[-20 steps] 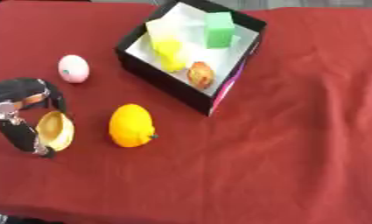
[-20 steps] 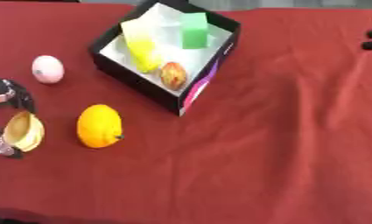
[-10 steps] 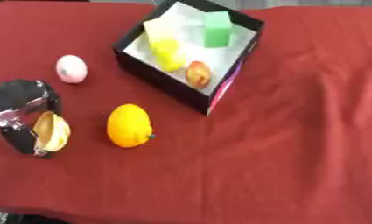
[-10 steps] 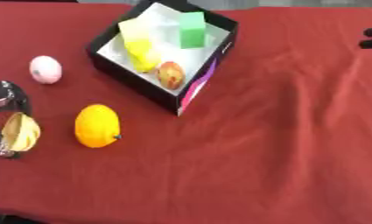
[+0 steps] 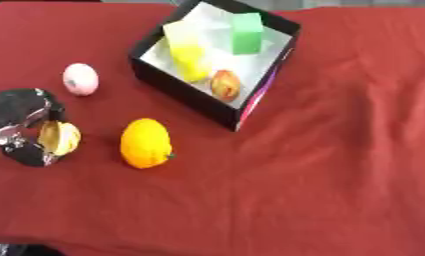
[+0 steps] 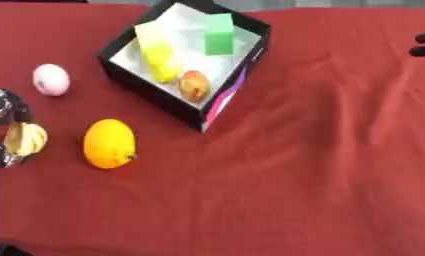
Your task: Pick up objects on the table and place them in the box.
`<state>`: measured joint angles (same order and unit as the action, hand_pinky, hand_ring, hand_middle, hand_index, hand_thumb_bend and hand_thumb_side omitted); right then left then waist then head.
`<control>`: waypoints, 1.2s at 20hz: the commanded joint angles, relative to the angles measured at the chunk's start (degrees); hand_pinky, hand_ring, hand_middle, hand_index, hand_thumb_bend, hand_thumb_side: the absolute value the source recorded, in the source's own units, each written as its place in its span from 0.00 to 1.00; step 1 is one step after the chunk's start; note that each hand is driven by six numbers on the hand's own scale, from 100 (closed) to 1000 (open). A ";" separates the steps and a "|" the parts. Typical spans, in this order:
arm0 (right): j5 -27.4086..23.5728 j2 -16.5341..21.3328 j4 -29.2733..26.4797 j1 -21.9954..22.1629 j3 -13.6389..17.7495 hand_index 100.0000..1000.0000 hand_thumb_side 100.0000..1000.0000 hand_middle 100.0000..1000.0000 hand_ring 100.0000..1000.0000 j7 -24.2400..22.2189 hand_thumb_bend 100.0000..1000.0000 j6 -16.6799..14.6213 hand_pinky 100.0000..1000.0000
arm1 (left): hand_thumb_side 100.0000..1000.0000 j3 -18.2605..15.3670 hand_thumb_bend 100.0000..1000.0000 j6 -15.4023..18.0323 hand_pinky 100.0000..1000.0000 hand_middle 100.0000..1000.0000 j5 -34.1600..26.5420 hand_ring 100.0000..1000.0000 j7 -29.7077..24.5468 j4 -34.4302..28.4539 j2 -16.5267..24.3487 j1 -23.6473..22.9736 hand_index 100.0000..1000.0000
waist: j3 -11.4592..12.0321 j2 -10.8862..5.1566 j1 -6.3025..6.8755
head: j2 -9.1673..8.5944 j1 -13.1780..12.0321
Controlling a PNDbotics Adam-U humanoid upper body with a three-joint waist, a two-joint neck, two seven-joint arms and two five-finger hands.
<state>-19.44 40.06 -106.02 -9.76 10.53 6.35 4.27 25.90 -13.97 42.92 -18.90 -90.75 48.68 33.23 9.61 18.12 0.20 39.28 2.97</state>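
Left hand (image 5: 23,125) at the near left of the worktop (image 5: 338,175), fingers curled round a pale yellow object (image 5: 60,137). Orange fruit (image 5: 145,142) just right of it. Pink egg (image 5: 80,78) farther back. Box (image 5: 176,90) at far centre. Right hand (image 6: 424,44) at far right edge; finger state cannot be told.

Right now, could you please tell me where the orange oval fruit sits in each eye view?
Left eye view: orange oval fruit lies lower left, right of the left hand.
Right eye view: it lies further left, mid-height.
Shared landmark: the black open box, up and right of it.
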 commanded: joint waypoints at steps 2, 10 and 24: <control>-0.18 1.42 -0.75 -0.21 0.88 0.82 0.48 0.66 0.71 0.25 0.00 -0.18 0.98 | 0.00 -1.64 0.38 -0.61 0.48 0.43 -2.69 0.45 -1.13 -1.22 2.11 1.16 0.47 | 0.14 -1.21 -0.02 | 0.28 0.11; -0.61 2.07 -1.13 -0.25 0.78 0.82 0.47 0.66 0.71 0.21 0.00 -0.43 0.97 | 0.00 -2.76 0.39 -0.88 0.46 0.41 -6.01 0.44 -5.09 -8.11 5.11 2.99 0.45 | 0.30 -1.38 0.19 | 0.56 0.20; -2.70 3.79 -1.56 -1.55 0.42 0.82 0.47 0.66 0.71 0.06 0.00 -0.78 0.97 | 0.00 -2.73 0.34 0.55 0.44 0.39 0.05 0.42 -7.47 1.39 -16.27 30.58 0.42 | 0.30 -2.17 0.05 | 1.10 0.33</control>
<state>-21.59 41.41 -106.25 -10.74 10.50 6.63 3.70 23.31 -14.16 41.42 -26.46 -92.25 34.90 62.29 9.88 17.58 0.33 40.22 3.52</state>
